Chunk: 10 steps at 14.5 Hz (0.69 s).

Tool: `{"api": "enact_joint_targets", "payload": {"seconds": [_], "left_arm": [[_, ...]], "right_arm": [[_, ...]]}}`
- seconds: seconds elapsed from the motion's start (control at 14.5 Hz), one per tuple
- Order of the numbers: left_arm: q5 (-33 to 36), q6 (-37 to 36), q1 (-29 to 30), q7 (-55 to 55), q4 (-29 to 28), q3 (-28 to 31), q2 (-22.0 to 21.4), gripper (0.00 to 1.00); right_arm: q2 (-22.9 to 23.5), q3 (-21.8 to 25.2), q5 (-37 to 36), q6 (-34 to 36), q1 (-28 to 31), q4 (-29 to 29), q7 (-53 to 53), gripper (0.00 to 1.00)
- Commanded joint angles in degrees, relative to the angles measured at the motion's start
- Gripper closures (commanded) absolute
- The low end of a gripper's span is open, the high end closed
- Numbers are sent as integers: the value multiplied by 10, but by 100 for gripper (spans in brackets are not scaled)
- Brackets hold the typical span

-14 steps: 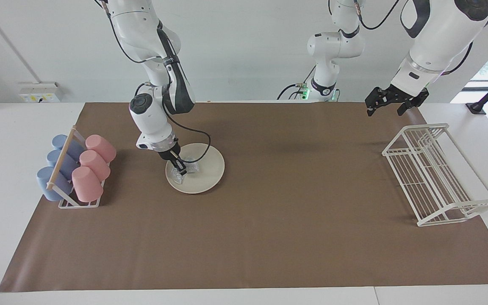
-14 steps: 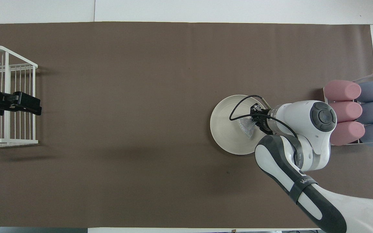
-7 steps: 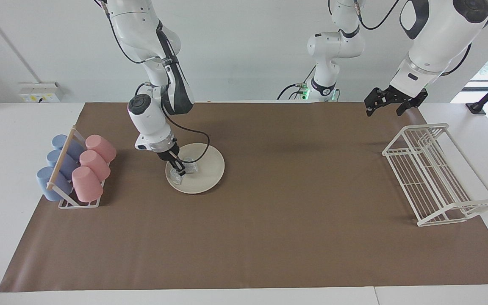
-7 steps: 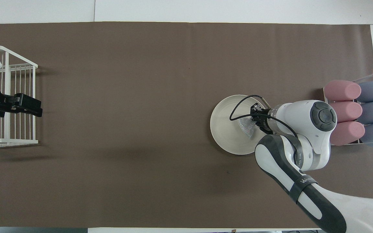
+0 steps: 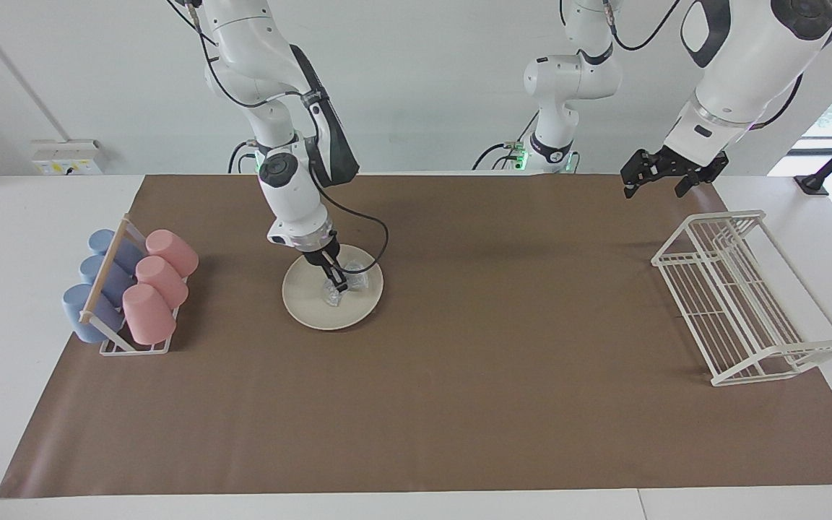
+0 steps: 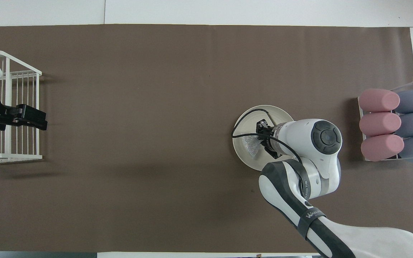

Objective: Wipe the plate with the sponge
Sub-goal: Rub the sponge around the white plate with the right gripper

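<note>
Right now the right gripper (image 5: 336, 284) is pinching the sponge (image 5: 335, 292) under its fingertips on the plate (image 5: 308, 307), and should be pressing lightly, sweeping inside the rim, while the left gripper (image 5: 664, 177) is waiting open.

Overhead, the right arm (image 6: 299, 143) hides part of the plate (image 6: 244, 152) (its near rim) — nothing else.

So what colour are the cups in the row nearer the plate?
Pink cups, three of them; the overhead view shows them best.
</note>
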<state>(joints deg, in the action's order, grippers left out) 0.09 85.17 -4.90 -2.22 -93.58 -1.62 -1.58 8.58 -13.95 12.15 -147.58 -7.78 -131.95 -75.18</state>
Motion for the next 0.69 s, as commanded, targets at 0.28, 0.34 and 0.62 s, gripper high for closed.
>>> {"api": "enact_joint_targets", "payload": {"seconds": [0.28, 0.34, 0.62], "left_arm": [[-8, 19, 5, -4, -41, 1, -26, 0], [-8, 27, 5, -4, -49, 1, -32, 0], [-8, 46, 5, -3, -65, 1, -38, 0]], "right_arm": [[28, -5, 6, -15, -33, 0, -74, 100], [28, -5, 6, -15, -34, 0, -80, 100], [16, -6, 7, 4, -53, 22, -134, 100]]}}
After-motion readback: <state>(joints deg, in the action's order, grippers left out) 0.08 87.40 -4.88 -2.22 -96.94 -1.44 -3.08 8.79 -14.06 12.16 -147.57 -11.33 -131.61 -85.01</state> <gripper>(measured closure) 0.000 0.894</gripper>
